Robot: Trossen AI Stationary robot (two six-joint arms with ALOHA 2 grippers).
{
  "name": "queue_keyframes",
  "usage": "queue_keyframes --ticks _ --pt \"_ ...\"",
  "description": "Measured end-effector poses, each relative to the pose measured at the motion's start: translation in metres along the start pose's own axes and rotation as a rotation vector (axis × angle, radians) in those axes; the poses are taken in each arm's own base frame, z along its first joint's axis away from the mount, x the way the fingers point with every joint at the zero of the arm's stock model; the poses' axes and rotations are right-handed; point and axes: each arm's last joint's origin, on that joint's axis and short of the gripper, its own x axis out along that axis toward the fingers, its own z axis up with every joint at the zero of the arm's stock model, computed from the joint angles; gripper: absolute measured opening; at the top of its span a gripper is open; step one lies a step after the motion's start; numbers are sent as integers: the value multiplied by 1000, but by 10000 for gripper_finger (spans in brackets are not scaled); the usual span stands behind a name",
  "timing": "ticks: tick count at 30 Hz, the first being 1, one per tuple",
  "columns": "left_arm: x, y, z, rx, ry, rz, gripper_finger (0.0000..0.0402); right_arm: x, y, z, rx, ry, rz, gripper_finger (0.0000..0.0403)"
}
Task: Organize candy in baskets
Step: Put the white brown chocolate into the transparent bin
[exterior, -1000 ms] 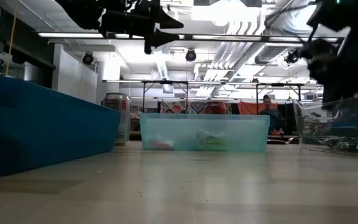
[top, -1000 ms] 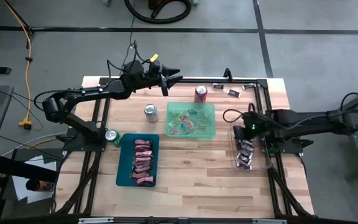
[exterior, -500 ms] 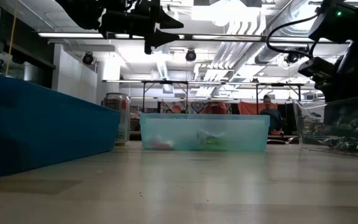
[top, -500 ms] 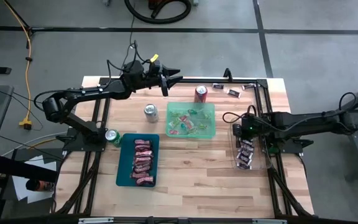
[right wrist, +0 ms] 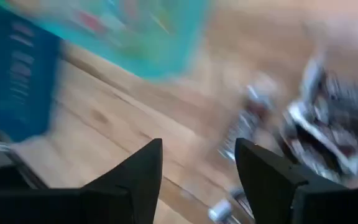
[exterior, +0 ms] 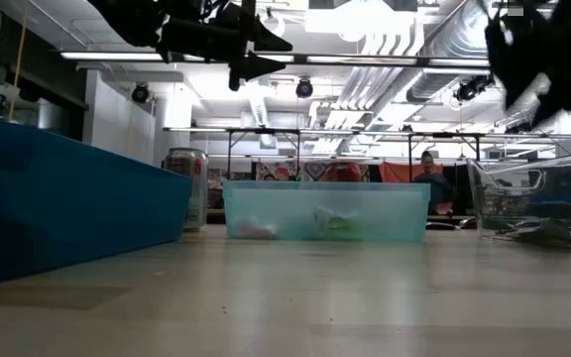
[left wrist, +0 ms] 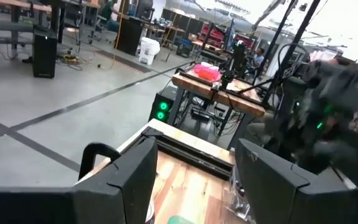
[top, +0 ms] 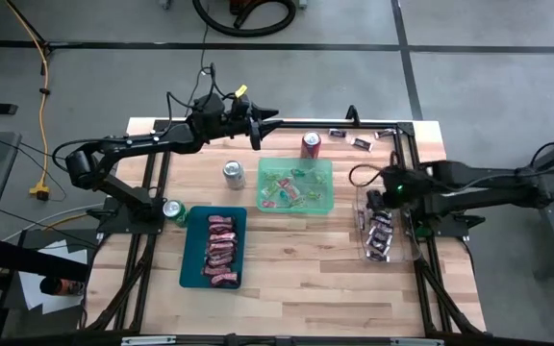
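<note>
**Candy sorting mostly done, a few strays left**

3 baskets look loaded: red candies in the teal basket (top: 213,248), mixed ones in the green basket (top: 296,185), dark bars in the clear basket (top: 380,235). Loose candies (top: 348,136) wait at the far edge. Right gripper (top: 371,200) hangs over the clear basket, jaws apart and empty; left gripper (top: 267,119) hovers open too.

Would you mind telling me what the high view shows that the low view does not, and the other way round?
Only the high view shows the red candies lying in the dark teal tray, the green can beside it, and loose candies at the table's far edge. Only the low view shows the room behind, with a person there. Both show the light green tray, the silver can, the clear tray, and the left pincer raised and open.
</note>
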Motion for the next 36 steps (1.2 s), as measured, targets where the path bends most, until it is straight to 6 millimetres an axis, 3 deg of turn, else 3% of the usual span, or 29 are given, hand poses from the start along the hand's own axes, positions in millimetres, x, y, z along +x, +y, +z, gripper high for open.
queue_keyframes --ticks 5,7,10,13,17,24,30,36 --pt "-1 1 2 -31 -9 2 203 -48 35 23 -48 -379 117 197" --pt "-1 1 2 -55 -11 1 203 -58 44 34 -41 -514 78 197" --pt "-1 1 2 -76 -12 0 203 -56 54 56 -94 -568 -36 197" --pt "-1 1 3 -99 -16 -4 203 -38 58 86 -148 -507 -156 197" --pt "-7 -3 11 -187 -40 -22 203 -7 48 135 -233 -376 -305 197" --pt "-30 -19 36 -210 -103 -116 203 53 -16 215 -231 -137 -346 197" --pt "-50 -30 55 -187 -174 -141 203 97 -61 250 -134 -68 -407 197" --pt "-57 -33 62 -147 -204 -139 203 118 -59 279 -190 -69 -447 197"
